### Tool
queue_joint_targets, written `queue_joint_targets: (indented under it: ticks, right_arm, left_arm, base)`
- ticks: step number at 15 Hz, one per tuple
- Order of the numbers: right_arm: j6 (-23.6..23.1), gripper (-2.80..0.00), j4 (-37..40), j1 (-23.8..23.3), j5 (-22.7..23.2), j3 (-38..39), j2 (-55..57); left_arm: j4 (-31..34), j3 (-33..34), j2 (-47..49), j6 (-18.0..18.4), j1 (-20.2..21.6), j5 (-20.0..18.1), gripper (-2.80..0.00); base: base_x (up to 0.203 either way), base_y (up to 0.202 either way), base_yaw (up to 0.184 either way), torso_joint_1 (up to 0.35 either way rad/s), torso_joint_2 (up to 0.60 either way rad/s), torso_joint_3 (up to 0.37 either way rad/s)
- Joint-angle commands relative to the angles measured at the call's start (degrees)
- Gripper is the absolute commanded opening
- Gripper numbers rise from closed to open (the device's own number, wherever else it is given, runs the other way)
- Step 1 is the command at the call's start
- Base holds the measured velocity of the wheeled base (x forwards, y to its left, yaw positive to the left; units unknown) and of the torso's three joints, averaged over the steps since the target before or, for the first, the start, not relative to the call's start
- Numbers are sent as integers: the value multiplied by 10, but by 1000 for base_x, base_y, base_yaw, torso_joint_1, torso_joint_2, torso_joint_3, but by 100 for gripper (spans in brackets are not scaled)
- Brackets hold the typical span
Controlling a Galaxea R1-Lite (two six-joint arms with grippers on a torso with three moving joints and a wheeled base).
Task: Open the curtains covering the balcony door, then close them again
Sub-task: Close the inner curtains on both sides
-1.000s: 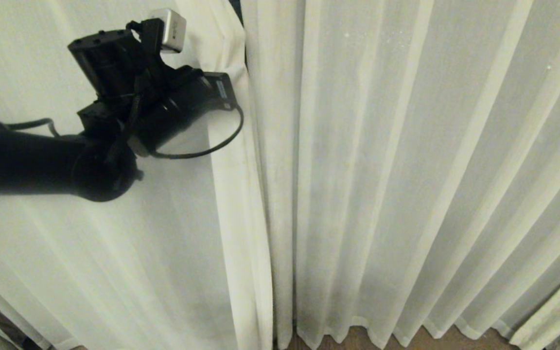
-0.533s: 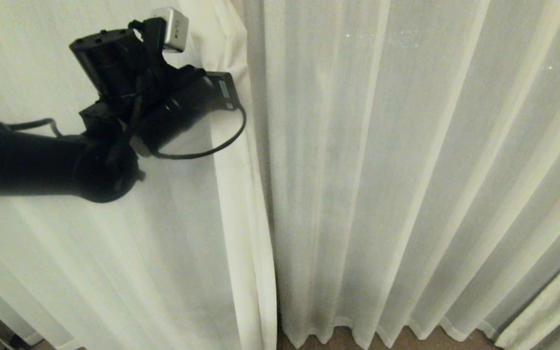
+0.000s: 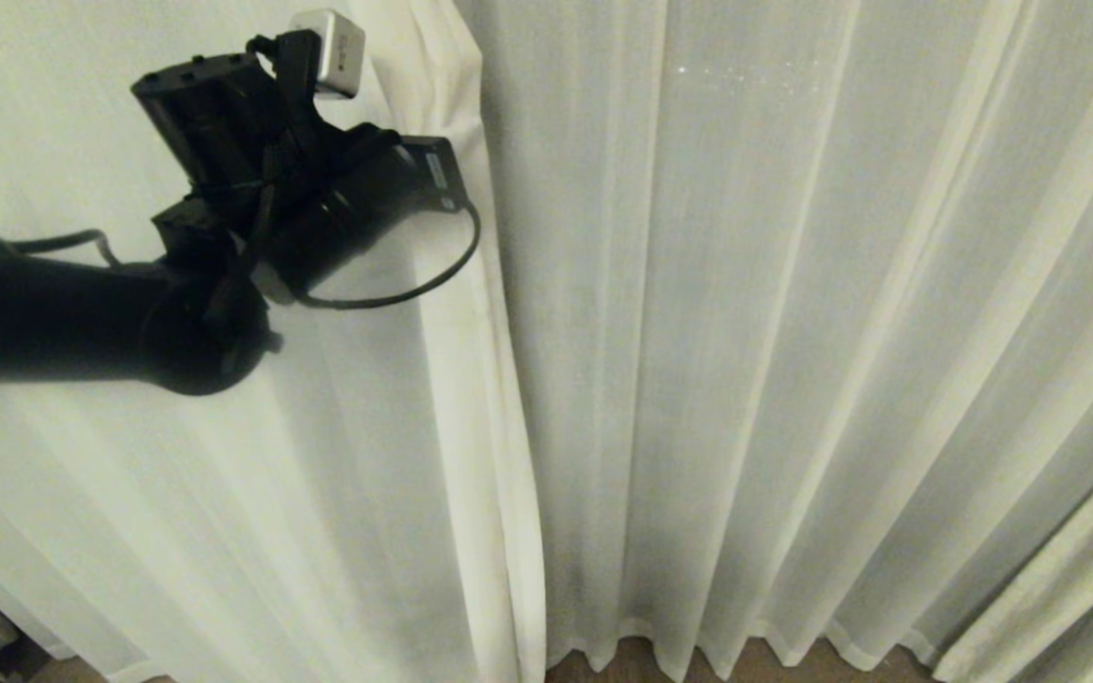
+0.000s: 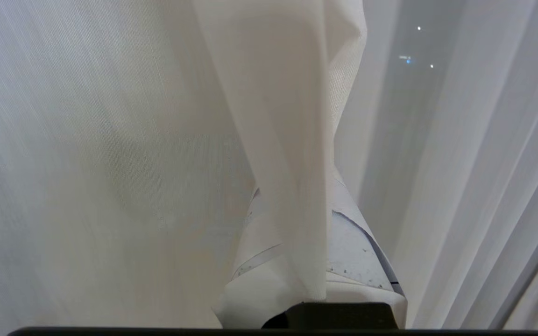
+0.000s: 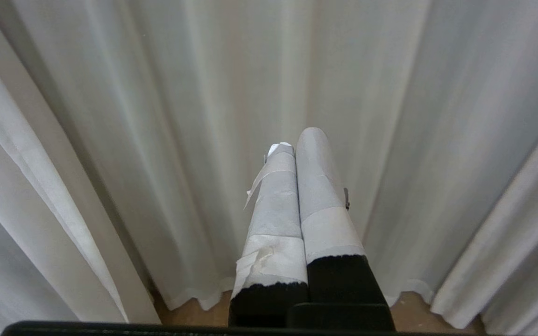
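now | curtains (image 3: 793,332) hang vertical, hems floorward | left gripper (image 4: 297,261) pinching edge

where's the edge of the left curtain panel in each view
Head view: the left curtain panel's edge runs down left of centre, bunched at the left gripper.
Left wrist view: that edge hangs at centre, pinched between the taped fingers.
Right wrist view: cannot tell.
Shared landmark: the wavy bottom hem over wood floor.
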Motion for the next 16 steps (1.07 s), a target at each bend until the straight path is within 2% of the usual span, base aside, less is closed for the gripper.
queue_joint_targets:
  ticks: [1,13,16]
  right_arm:
    - [0,-280,-1,0,0,0,1]
    - [0,-280,-1,0,0,0,1]
    - [0,-280,-1,0,0,0,1]
  left_arm:
    - [-1,0,0,-1,-2,-1,-280]
    - [-1,1,0,0,-10,0,-280]
    - [-1,2,-1,0,-10,0,-280]
  base:
    - [0,-187,4,-2,6,2]
    - [0,-181,2,3,1,3]
    - [0,-55,3,0,2,2]
